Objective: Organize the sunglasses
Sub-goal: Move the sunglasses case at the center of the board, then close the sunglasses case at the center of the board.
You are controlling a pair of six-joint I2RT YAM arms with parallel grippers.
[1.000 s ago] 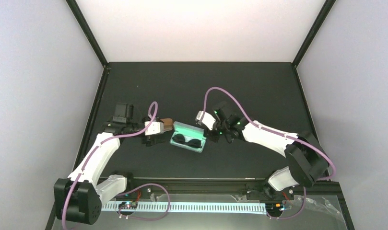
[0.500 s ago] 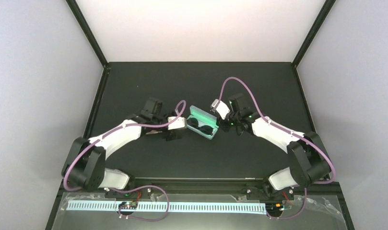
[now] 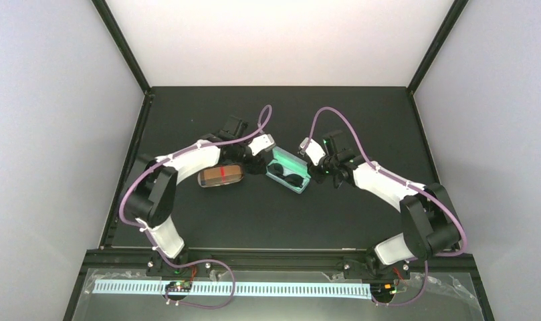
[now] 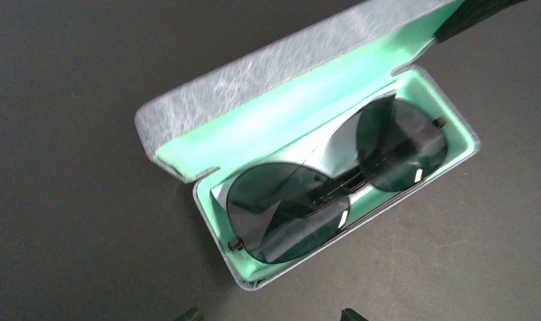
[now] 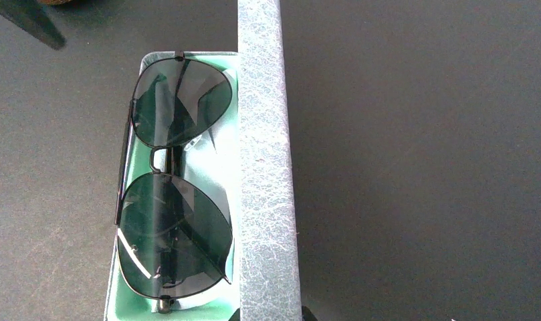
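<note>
Black sunglasses [image 4: 334, 194] lie in the open case [image 4: 448, 167], at the centre of the top view. The right gripper [image 5: 267, 315] is clamped on the lid [image 5: 267, 167]. The left gripper [image 4: 271, 314] hovers above with its fingers apart. The next move is probably to fold the lid shut.

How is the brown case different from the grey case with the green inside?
The grey case is open, showing its mint green lining; the brown case looks shut. The grey case holds the black sunglasses; the inside of the brown case cannot be seen. The grey case is silvery outside; the brown case is tan. Both are oblong.
</note>
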